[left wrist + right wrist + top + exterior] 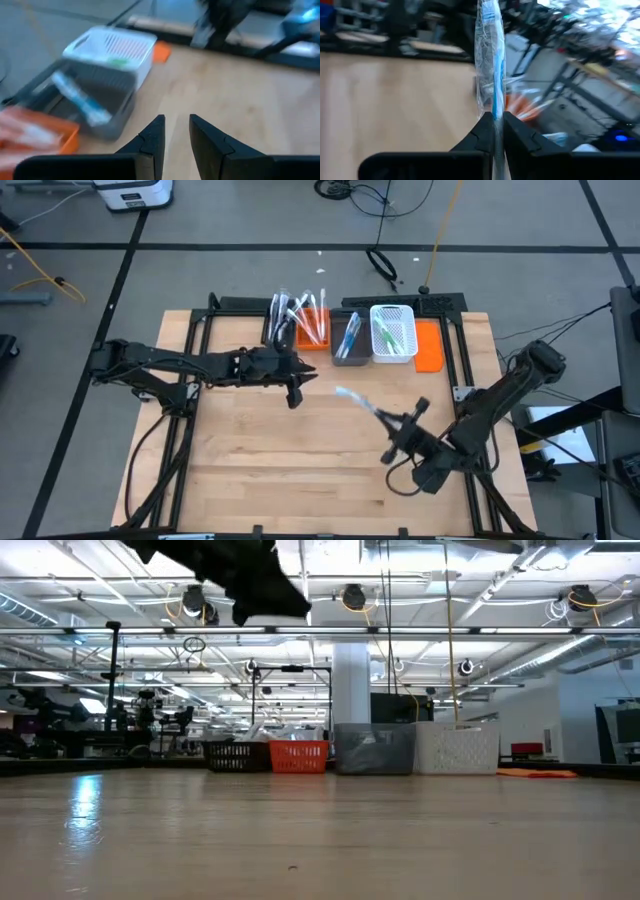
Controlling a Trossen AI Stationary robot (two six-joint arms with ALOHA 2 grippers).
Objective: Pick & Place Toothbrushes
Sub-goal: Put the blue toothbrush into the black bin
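The right gripper (494, 117) hangs above the pale wooden surface (300, 450), its jaws pinching a clear-wrapped blue and white toothbrush (489, 55) by one end. The left gripper (175, 131), jaws slightly spread and empty, hovers near the grey plastic bin (102, 92).

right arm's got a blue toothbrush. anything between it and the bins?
Nothing visible. The right gripper is shut on the blue toothbrush, held above bare table; the stretch up to the grey bin and white bin is open wood. The left gripper hovers off to the side, nearer the orange bin.
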